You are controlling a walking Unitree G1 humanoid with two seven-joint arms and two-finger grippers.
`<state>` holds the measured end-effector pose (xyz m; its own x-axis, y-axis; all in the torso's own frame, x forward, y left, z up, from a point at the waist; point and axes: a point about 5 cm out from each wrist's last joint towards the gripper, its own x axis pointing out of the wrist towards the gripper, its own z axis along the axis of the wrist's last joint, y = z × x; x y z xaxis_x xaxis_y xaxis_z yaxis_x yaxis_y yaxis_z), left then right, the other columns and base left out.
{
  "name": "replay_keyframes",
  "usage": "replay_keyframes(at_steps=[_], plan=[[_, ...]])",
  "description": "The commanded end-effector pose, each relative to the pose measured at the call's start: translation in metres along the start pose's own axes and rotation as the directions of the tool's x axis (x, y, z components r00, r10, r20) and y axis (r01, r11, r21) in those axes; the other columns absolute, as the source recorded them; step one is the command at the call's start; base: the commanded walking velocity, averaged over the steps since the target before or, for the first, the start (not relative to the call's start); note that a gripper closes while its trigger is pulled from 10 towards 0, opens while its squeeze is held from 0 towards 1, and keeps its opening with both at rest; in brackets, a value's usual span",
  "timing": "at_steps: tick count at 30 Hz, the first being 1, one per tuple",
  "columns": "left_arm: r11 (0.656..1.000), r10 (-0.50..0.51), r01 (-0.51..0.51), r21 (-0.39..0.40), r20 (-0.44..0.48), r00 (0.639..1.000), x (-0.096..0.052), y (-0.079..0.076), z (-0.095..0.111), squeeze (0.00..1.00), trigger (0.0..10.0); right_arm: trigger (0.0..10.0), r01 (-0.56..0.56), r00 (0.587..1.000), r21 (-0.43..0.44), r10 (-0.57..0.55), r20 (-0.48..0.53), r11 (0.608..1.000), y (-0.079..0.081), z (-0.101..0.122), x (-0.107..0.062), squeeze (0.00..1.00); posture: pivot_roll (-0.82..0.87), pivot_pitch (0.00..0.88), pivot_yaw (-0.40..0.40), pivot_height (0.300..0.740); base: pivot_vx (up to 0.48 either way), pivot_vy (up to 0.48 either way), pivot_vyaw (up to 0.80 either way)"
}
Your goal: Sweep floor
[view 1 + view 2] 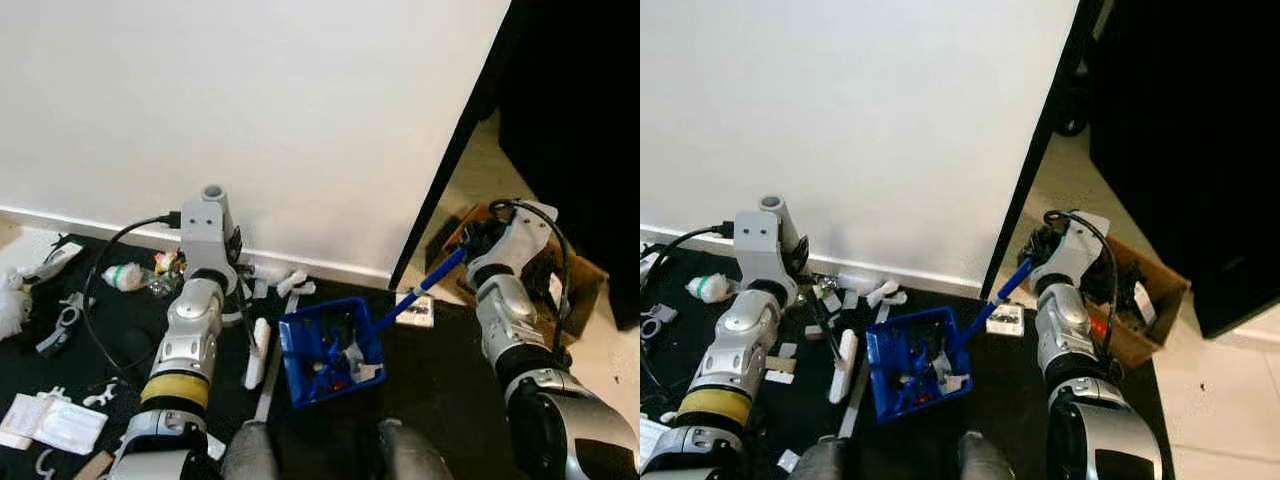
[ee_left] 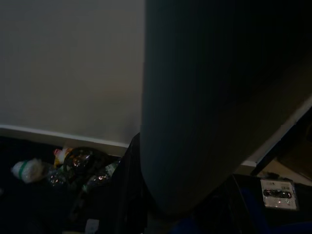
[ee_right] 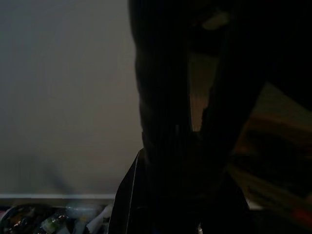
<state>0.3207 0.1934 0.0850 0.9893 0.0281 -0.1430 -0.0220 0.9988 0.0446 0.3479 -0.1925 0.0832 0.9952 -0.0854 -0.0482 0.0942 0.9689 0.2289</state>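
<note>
A blue dustpan (image 1: 331, 352) rests on the dark floor in front of me, with scraps and small litter inside it. Its blue handle (image 1: 420, 292) slants up to the right into my right gripper (image 1: 468, 243), which is shut on the handle's end. My left arm (image 1: 205, 240) reaches down toward the white baseboard, and its gripper (image 1: 238, 290) is just left of the pan, high above the litter. A white stick-like brush (image 1: 258, 350) is held by my left gripper beside the pan's left edge. Both wrist views are dark and blocked by a close blurred shape.
White scraps (image 1: 290, 283) and a crumpled bottle (image 1: 125, 275) lie along the baseboard. Papers (image 1: 55, 422) and small white parts cover the floor at lower left. A black cable (image 1: 105, 265) loops there. A cardboard box (image 1: 583, 275) stands at right, past a dark door edge (image 1: 450, 170).
</note>
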Motion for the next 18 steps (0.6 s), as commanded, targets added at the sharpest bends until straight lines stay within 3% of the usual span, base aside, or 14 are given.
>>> replay_keyframes(at_steps=[1,18], plan=[[0.999,-0.026,0.025,-0.032,-0.011,1.0,-0.0007,-0.0106,-0.0052,0.0,10.0,10.0,0.017,0.998,-0.01,-0.016,0.064,1.0,-0.0069,0.0128,0.0019,0.0,0.02,0.05,-0.027,0.74,0.0,-0.48,0.0],[0.999,-0.002,0.002,-0.04,-0.013,1.0,0.0007,-0.0109,-0.0057,0.0,10.0,10.0,-0.006,0.999,-0.037,0.008,0.051,0.999,-0.0028,0.014,0.004,0.0,0.02,0.058,-0.039,0.74,0.0,-0.437,0.0]])
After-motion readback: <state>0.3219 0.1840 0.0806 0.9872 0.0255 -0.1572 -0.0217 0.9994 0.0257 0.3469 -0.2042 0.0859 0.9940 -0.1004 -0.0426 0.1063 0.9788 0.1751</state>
